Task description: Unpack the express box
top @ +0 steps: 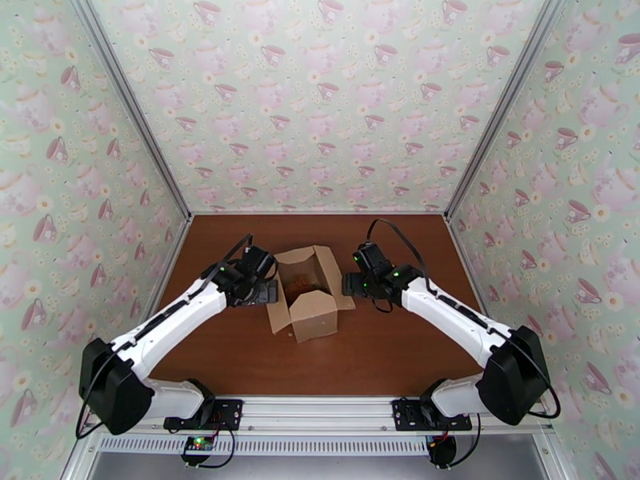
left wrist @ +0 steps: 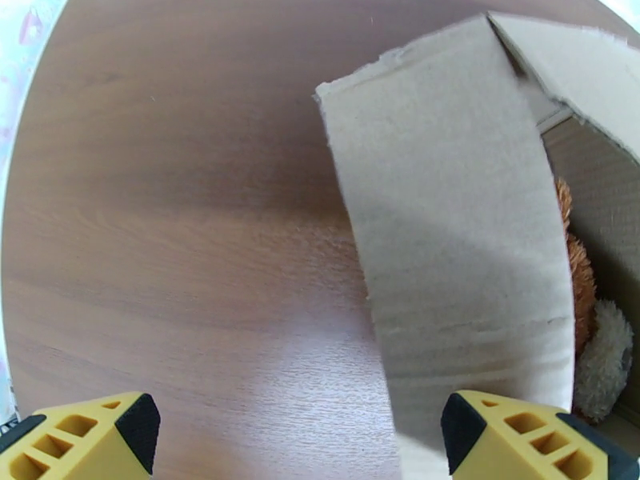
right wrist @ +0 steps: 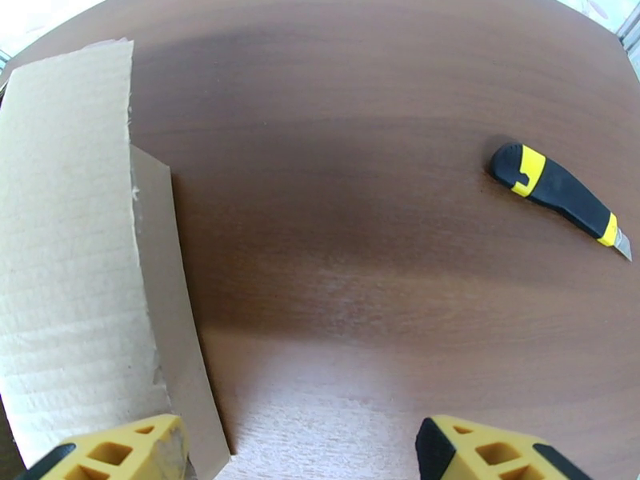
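Sitting at the middle of the table (top: 384, 354), between my two arms, the box (top: 308, 294) has its top flaps splayed outward and its mouth open. A brown plush toy (left wrist: 582, 314) lies inside, seen past the left flap (left wrist: 448, 234). My left gripper (left wrist: 300, 430) hangs just beside the box's left side, fingers apart and empty. The flap's edge lies between them, though I cannot tell whether the inner finger touches the cardboard. My right gripper (right wrist: 300, 450) hangs at the box's right side, likewise spread and holding nothing, its inner finger close to the right flap. A black-and-yellow knife (right wrist: 560, 200) lies on the table, well apart from the box.

I judge the opening done and the toy the next thing out. To do it well, I should pin a flap or wall with one gripper so the light box neither slides nor tips. The other should come over the mouth, drop straight in clear of the flaps, close on the plush body and lift vertically.
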`<state>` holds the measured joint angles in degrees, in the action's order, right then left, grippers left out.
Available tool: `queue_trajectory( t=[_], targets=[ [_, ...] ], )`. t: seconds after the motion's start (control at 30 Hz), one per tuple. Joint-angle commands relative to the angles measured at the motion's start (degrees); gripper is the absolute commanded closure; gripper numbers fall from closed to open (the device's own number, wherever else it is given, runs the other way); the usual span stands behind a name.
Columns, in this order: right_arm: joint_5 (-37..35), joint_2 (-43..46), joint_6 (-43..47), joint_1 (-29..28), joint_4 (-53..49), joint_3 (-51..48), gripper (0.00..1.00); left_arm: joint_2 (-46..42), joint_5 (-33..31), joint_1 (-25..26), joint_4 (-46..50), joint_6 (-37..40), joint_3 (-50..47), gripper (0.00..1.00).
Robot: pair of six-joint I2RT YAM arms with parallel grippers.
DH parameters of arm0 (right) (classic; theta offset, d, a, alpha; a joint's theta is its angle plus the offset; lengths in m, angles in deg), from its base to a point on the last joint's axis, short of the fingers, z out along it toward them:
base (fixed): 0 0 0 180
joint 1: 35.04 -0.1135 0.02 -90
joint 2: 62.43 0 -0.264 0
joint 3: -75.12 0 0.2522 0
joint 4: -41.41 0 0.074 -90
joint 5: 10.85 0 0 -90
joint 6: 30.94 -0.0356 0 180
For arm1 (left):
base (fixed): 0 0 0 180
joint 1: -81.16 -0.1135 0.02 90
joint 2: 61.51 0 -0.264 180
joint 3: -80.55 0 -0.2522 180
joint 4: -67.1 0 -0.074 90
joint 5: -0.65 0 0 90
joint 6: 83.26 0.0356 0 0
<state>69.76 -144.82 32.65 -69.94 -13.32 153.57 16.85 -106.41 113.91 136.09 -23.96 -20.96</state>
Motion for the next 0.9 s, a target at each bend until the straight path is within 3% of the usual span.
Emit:
queue_trajectory(
  t=[0.0, 0.33, 0.87],
  targets=[
    [1.8, -2.1, 1.0, -0.3, 0.3, 2.6, 0.2, -0.5, 4.9, -0.1, -2.7, -1.6, -2.5, 0.0],
    [4.3, -9.5, 3.9, -0.3, 1.6, 9.8, 0.2, -2.4, 6.5, 3.4, -4.0, -5.2, -4.9, 0.0],
    [9.2, -21.3, 13.5, -0.2, 1.4, 22.9, 0.2, -4.7, 6.3, 13.7, -3.3, -13.2, -5.8, 0.0]
  ],
)
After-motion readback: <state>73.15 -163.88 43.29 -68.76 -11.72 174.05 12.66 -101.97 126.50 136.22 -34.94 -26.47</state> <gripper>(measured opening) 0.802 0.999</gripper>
